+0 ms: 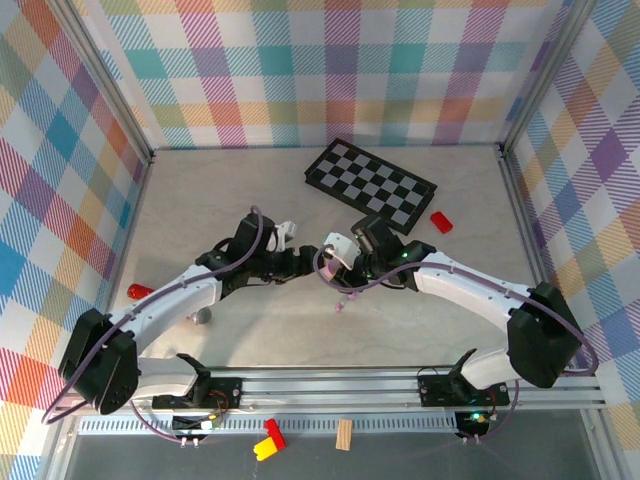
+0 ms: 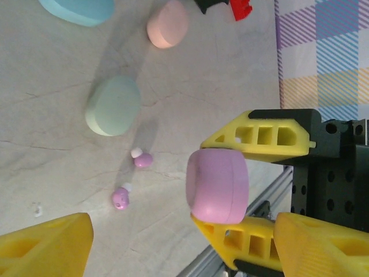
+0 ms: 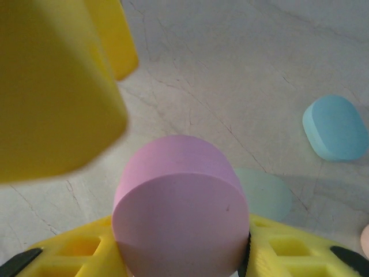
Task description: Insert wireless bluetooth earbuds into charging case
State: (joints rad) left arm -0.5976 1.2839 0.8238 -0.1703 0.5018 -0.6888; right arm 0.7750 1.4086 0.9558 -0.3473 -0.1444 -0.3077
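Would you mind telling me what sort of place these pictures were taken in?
Probably a robot-manipulation test cell in a lab: pastel plaid panels wall in a marble-look tabletop, a left arm and right arm are bolted to a metal rail, and a black-and-grey checkerboard lies as a prop.

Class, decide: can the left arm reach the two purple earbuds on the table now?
Probably yes: the purple earbuds lie uncovered on the table beyond the open left tool; the purple case gripped by the right tool sits to one side.
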